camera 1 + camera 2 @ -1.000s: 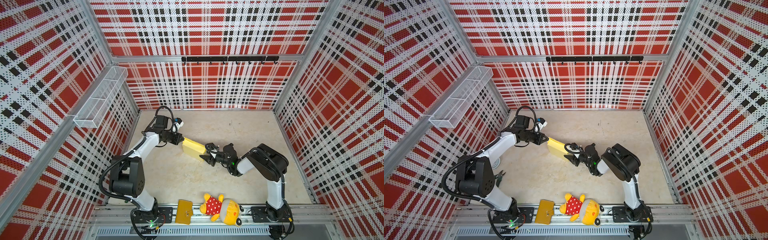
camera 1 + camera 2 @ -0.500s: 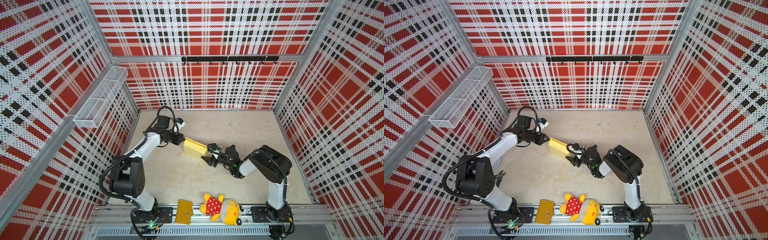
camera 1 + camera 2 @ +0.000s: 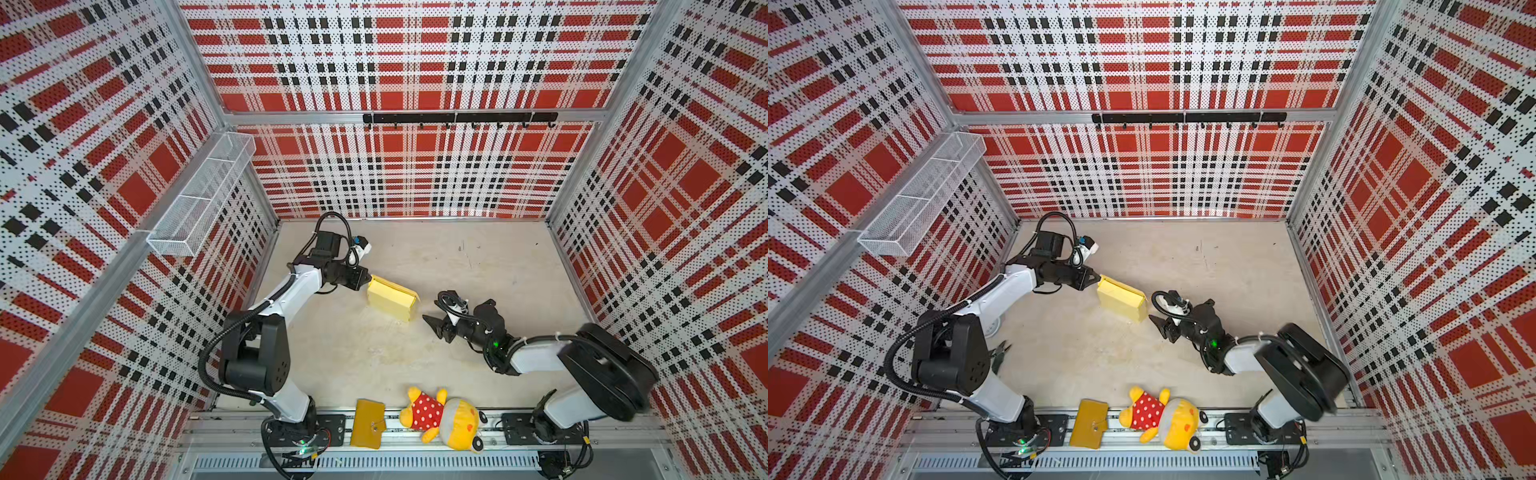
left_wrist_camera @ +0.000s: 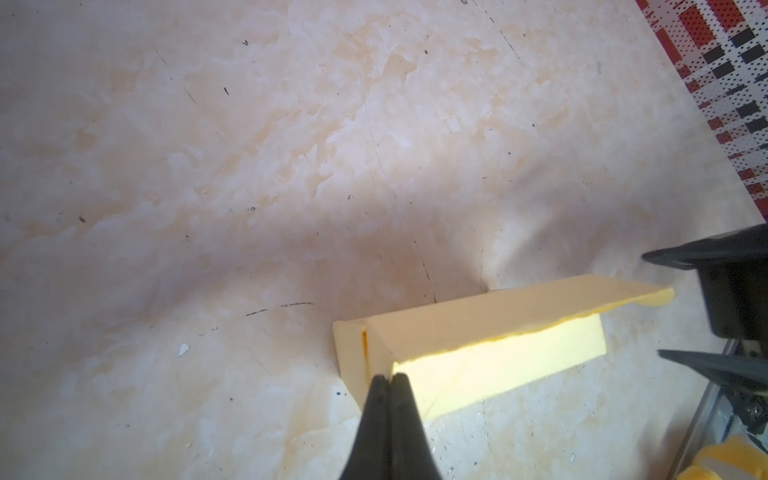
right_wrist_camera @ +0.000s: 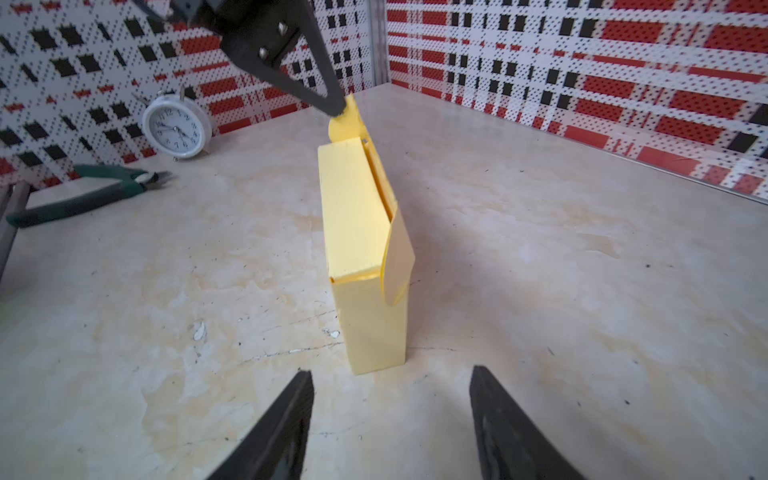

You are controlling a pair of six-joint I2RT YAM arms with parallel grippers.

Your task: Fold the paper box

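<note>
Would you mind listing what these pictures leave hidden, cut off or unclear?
Paper box interior: right wrist view, closed off by its own panels.
Alarm clock: in a top view, mostly hidden under the left arm.
Pliers: in a top view, only the tip shows past that arm.
Plush toy: left wrist view, cut off by the corner.

pliers (image 3: 1001, 352): largely hidden behind left arm (image 3: 951, 357) in a top view | plush toy (image 4: 715, 463): cut off at left wrist view's edge | paper box (image 5: 365, 249) flap tip: covered by left pincer (image 5: 340, 109)

Tabletop (image 3: 478, 257) bare beyond the paper box (image 3: 390, 301); pliers (image 5: 133, 183), clock (image 5: 176, 124) (both leftward) leave passage clear.
</note>
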